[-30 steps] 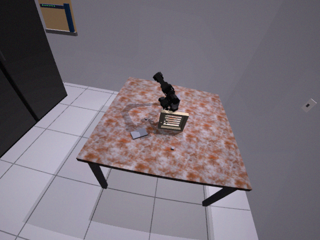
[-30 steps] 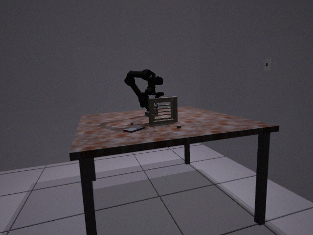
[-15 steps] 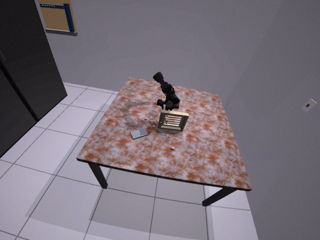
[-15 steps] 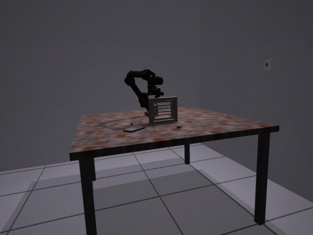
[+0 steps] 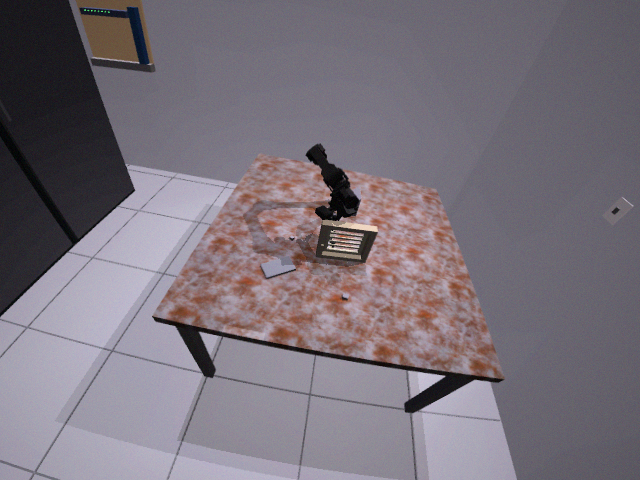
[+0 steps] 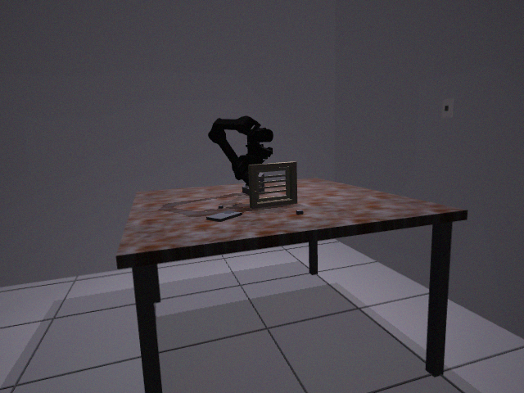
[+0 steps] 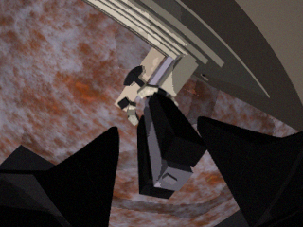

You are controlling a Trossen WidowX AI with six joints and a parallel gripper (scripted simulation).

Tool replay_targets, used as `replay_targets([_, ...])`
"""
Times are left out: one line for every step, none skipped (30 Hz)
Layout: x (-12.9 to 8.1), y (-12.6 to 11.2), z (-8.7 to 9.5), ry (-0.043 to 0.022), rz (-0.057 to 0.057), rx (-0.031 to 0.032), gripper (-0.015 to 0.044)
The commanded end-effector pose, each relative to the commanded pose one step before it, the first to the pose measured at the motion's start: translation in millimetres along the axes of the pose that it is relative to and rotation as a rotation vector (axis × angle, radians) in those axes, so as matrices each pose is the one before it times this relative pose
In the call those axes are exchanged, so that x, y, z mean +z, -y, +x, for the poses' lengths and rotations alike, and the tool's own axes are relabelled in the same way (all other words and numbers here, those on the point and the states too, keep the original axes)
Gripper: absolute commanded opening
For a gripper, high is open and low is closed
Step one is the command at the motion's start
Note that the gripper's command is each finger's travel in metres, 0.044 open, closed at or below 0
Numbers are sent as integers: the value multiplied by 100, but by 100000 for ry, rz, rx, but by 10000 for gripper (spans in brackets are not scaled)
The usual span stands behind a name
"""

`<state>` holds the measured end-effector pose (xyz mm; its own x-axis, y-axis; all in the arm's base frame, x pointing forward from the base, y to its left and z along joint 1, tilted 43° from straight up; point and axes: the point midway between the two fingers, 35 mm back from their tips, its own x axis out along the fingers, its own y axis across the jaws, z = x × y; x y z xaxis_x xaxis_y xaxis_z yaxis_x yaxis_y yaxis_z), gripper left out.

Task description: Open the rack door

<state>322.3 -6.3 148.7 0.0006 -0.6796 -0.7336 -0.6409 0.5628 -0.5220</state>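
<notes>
The beige rack frame (image 5: 318, 250) (image 6: 254, 186) stands upright on the table, with several slats (image 5: 346, 241) (image 6: 273, 186) showing through its opening. My gripper (image 7: 158, 128) is open, high at the rack's far side as the top and exterior views show it. In the wrist view its black fingers stand on either side of the dark upright handle (image 7: 172, 134), which has a grey end and lies between them without being squeezed. Small beige and black fittings are beyond the handle. Whether a finger touches the handle, and the door's exact angle, I cannot tell.
On the table (image 5: 413, 320) (image 6: 359, 207) a flat grey tablet (image 5: 279, 268) (image 6: 223, 216) lies left of the rack. A small grey block (image 5: 344, 296) (image 6: 300, 212) lies on the rack's near side. A tiny dark block (image 5: 292, 238) (image 6: 220, 206) lies left of the frame.
</notes>
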Motion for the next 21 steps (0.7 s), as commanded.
replay_targets([26,-65,51,98,-18756,323,294])
replay_targets([0,0,0,-2,-4957,0,294])
replay_targets([0,0,0,-2,-4957,0,294])
replay_targets([0,0,0,-2,-4957,0,294])
replay_targets([0,0,0,-2,-4957,1,294])
replay_targets([0,0,0,-2,-4957,1,294])
replay_targets([0,0,0,-2,-4957,1,294])
replay_targets([0,0,0,-2,-4958,1,294])
replay_targets([0,0,0,-2,-4958,1,294])
replay_targets([0,0,0,-2,-4958,1,294])
replay_targets([0,0,0,-2,-4958,1,294])
replay_targets([0,0,0,-2,-4958,1,294])
replay_targets([0,0,0,-1,-4958,1,294])
replay_targets([0,0,0,-1,-4956,1,294])
replay_targets([0,0,0,-1,-4957,1,294])
replay_targets([0,0,0,-1,-4957,1,294])
replay_targets([0,0,0,-1,-4957,2,294])
replay_targets([0,0,0,-1,-4095,2,294])
replay_targets([0,0,0,-1,-2457,1,294])
replay_targets([0,0,0,0,-819,0,294])
replay_targets([0,0,0,0,0,0,294])
